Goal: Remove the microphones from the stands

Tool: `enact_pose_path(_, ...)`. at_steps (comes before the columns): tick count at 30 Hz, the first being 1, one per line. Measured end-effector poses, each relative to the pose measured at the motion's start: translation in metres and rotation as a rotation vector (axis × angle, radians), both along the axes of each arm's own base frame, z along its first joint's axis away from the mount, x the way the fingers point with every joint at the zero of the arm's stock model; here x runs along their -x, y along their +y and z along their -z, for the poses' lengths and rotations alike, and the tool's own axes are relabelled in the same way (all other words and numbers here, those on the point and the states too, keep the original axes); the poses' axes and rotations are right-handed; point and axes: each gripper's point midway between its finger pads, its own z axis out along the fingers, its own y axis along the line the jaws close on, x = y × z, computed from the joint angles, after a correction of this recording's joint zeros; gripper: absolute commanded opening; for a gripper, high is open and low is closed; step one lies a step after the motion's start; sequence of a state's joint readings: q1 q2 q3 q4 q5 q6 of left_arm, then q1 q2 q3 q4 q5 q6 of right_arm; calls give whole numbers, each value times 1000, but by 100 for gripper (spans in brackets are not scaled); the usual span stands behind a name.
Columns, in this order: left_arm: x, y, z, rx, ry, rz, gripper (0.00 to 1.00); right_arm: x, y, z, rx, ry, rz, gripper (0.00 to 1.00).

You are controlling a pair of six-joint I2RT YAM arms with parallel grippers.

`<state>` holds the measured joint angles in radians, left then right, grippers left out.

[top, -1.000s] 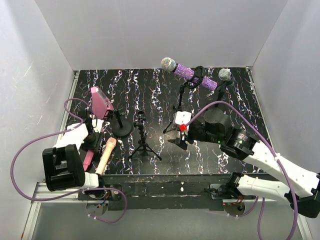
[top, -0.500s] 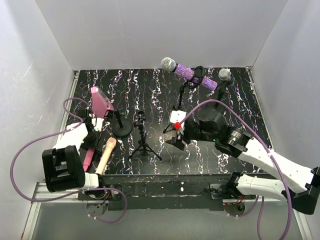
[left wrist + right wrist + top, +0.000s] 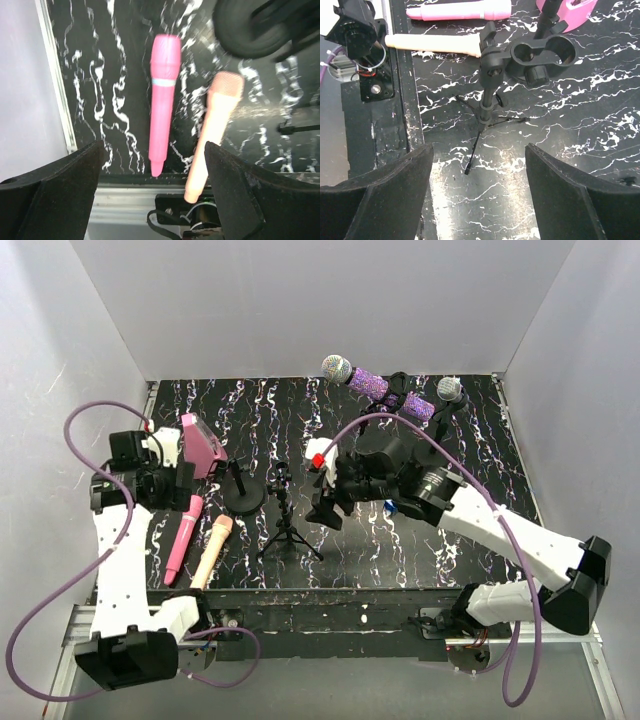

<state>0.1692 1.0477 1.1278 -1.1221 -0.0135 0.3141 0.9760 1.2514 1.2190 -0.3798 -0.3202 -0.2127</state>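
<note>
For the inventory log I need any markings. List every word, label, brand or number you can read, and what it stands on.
No readable text in any view.
pink microphone: a pale band only, no lettering.
peach microphone: plain.
purple glitter microphone: too small to tell.

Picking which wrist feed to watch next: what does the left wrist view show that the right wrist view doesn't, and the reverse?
Left wrist only: the white side wall along the table's left edge. Right wrist only: the small black tripod stand with its empty clip, and part of a pink holder behind it. Both: the pink microphone and peach microphone lying side by side on the marbled table.
</note>
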Motion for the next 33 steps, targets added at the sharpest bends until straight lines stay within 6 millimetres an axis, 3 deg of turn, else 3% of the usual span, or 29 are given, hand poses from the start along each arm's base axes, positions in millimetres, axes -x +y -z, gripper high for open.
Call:
enact_pose_path(5, -13, -38, -58, 138, -194, 146, 80, -1, 12, 6, 28, 88, 15, 86)
enact_pose_path(11, -17, -106, -87, 362, -287, 415, 80, 1, 38, 18, 41, 199, 55, 88)
enact_pose_path(20, -17, -120, -136, 415, -403, 463, 79, -15, 74, 13, -60, 139, 293, 87)
enact_pose_path(28, 2, -134, -167, 439, -490, 510, 79, -51, 87, 24, -36, 82, 511, 66)
enact_pose_path(33, 2, -136, -169, 436, -499, 526, 78, -59, 94, 25, -22, 71, 541, 36)
